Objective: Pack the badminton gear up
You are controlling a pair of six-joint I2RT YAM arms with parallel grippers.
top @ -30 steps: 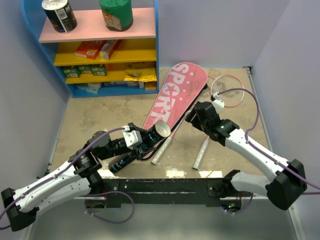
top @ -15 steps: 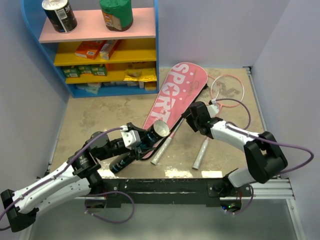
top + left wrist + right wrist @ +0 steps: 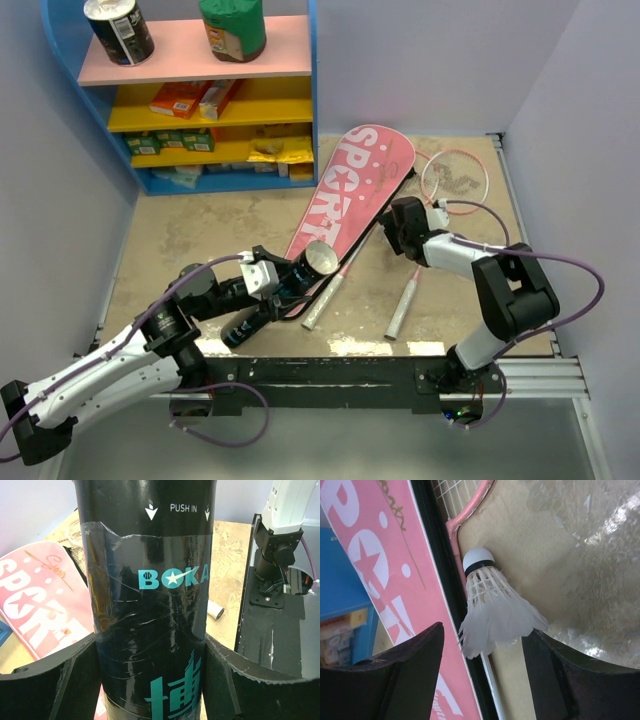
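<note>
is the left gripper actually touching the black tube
Touching. The left wrist view shows the black tube between the left gripper, both fingers pressed flush against its sides with no gap.

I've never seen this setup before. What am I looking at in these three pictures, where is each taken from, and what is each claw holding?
Two robot arms are bolted at the near edge of a table. The overhead picture looks down on both; the other two come from cameras on each wrist. The left gripper is clamped around a black tube with teal lettering. The right gripper is open, its fingers straddling a white shuttlecock lying beside the pink cover. Two pink rackets lie on the table; a snack shelf stands behind.
</note>
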